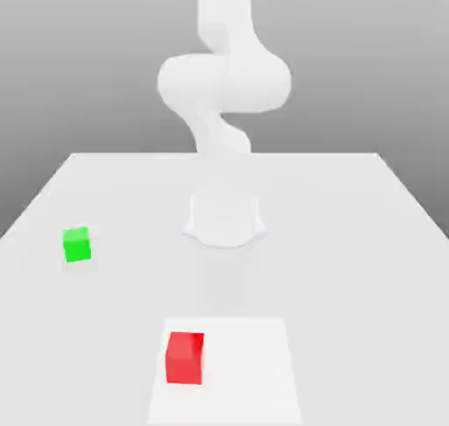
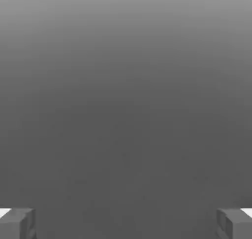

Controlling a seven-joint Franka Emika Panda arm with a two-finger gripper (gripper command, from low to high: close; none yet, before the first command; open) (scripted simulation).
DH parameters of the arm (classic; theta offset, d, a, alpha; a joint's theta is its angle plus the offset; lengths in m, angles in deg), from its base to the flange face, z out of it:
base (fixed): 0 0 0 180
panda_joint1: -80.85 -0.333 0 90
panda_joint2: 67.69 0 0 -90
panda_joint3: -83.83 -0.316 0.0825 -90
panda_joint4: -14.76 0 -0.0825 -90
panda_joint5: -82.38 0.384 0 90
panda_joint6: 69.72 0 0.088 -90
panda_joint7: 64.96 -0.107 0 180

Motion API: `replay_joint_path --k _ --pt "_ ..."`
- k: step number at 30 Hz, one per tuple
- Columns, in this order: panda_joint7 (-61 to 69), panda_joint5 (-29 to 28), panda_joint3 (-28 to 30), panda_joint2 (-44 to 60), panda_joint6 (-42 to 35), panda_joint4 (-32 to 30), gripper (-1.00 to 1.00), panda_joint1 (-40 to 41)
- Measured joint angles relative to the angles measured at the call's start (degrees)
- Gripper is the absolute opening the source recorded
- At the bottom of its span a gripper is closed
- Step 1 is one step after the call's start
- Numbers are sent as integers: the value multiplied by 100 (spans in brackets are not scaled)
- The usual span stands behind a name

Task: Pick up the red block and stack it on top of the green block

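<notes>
The red block (image 1: 185, 357) sits on the white table (image 1: 351, 240) near its front edge, a little toward the exterior view's left. The green block (image 1: 77, 244) rests farther back on the exterior view's left, well apart from the red one. In the hand view my gripper (image 2: 126, 223) is open: its two grey fingertips (image 2: 17, 223) stand wide apart with nothing between them, against plain grey background. The white arm (image 1: 224, 91) rises folded above its base at the middle of the table, far from both blocks.
The arm's round base (image 1: 224, 218) stands at the table's centre. A lighter square patch (image 1: 254, 372) on the tabletop lies under and beside the red block. The table's far edge runs behind the base.
</notes>
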Motion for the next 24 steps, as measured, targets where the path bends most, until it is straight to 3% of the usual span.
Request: replay_joint_path --k 20,24 --pt "483 99 438 4192 2171 -1798 0 210" --pt "617 241 370 5024 2777 -1847 0 273"
